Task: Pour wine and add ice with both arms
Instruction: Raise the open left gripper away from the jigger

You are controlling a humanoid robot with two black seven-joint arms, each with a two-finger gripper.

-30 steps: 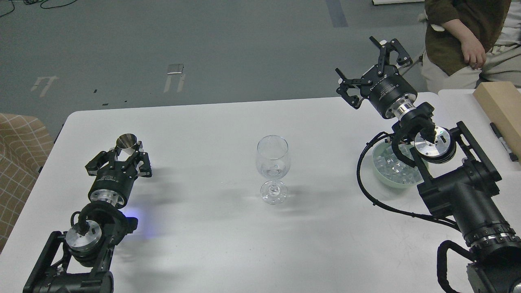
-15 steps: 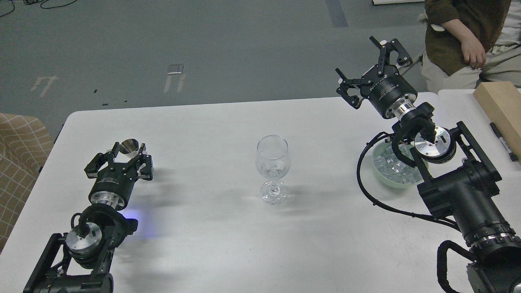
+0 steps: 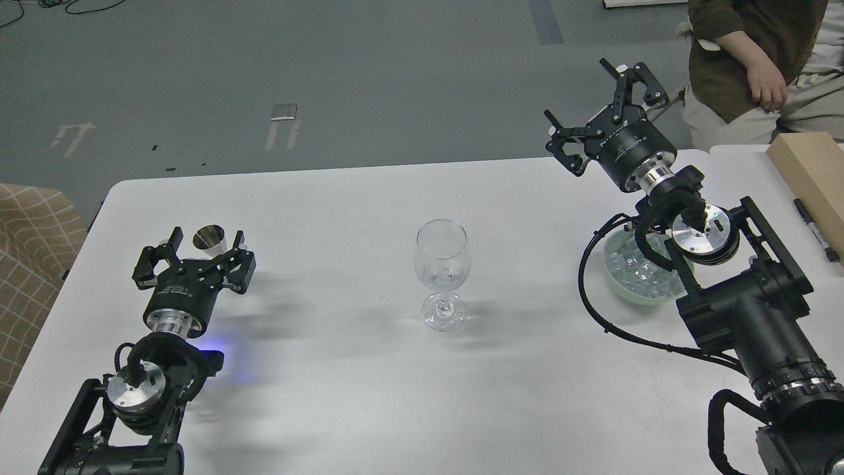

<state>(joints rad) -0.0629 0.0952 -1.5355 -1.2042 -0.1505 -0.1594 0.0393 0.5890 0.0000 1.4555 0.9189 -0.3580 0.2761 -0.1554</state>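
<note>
Head view: white table [image 3: 343, 382] on grey floor [image 3: 330, 72], seated person [image 3: 758, 59] beyond

The bulky black left arm [image 3: 142, 369] lies low at the near left, and its black left gripper [image 3: 194, 260] has its fingers spread apart. The bulky black right arm [image 3: 738, 310] reaches up on the right. Its black right gripper [image 3: 597, 105] is wide open at the far right.
</note>
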